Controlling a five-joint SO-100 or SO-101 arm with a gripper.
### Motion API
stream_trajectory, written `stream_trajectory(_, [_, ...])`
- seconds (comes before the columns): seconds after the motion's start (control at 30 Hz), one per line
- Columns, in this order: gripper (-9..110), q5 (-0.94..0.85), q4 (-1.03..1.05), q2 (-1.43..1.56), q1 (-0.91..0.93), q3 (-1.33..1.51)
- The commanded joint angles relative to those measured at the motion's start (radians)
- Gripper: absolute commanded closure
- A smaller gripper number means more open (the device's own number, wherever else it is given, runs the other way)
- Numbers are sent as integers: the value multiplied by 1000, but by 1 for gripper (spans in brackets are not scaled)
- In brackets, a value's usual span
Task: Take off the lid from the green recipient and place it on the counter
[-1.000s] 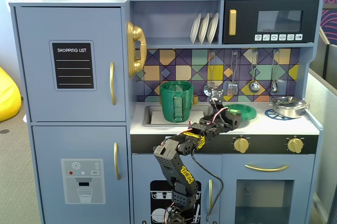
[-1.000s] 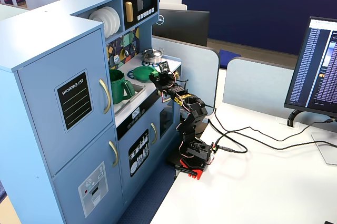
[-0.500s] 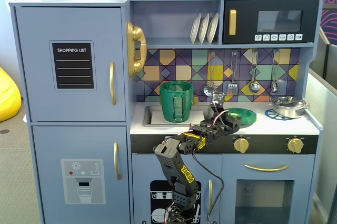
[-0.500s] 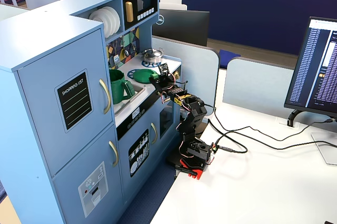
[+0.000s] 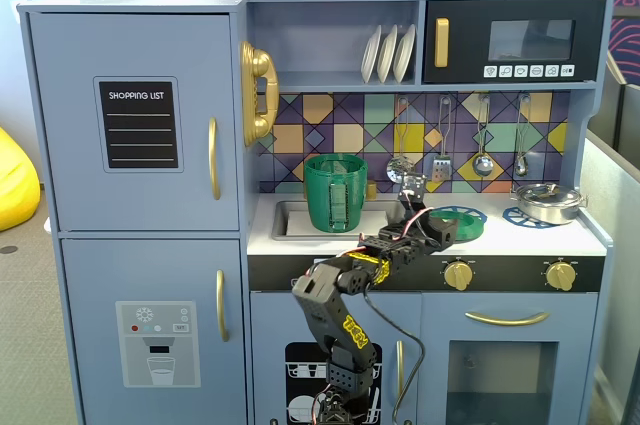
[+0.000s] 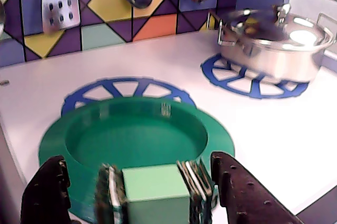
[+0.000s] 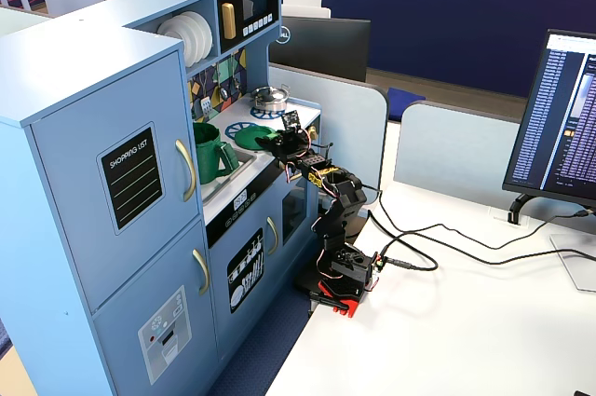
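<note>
The green lid (image 6: 137, 129) lies flat on the white counter (image 6: 274, 145), over the left blue burner print (image 6: 126, 88); its light green tab (image 6: 155, 192) points at the camera. My gripper (image 6: 137, 162) is open, its two dark fingers straddling the tab with gaps on both sides. In a fixed view the gripper (image 5: 440, 225) sits at the lid (image 5: 468, 219). The tall green recipient (image 5: 335, 192) stands uncovered in the sink, left of the arm. It also shows in the other fixed view (image 7: 212, 154), as does the lid (image 7: 251, 138).
A silver pot (image 6: 274, 45) stands on the right burner print, also seen in a fixed view (image 5: 548, 202). Utensils (image 6: 60, 2) hang on the tiled back wall. The counter's front edge lies just under the gripper.
</note>
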Motion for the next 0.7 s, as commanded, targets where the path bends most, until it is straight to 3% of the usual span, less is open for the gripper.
stream_trajectory(0.0, [73, 14, 144, 206, -41, -18])
stream_trajectory(0.4, [77, -8, 916, 787, -247, 63])
stream_trajectory(0.67, [78, -64, 1210, 911, -411, 176])
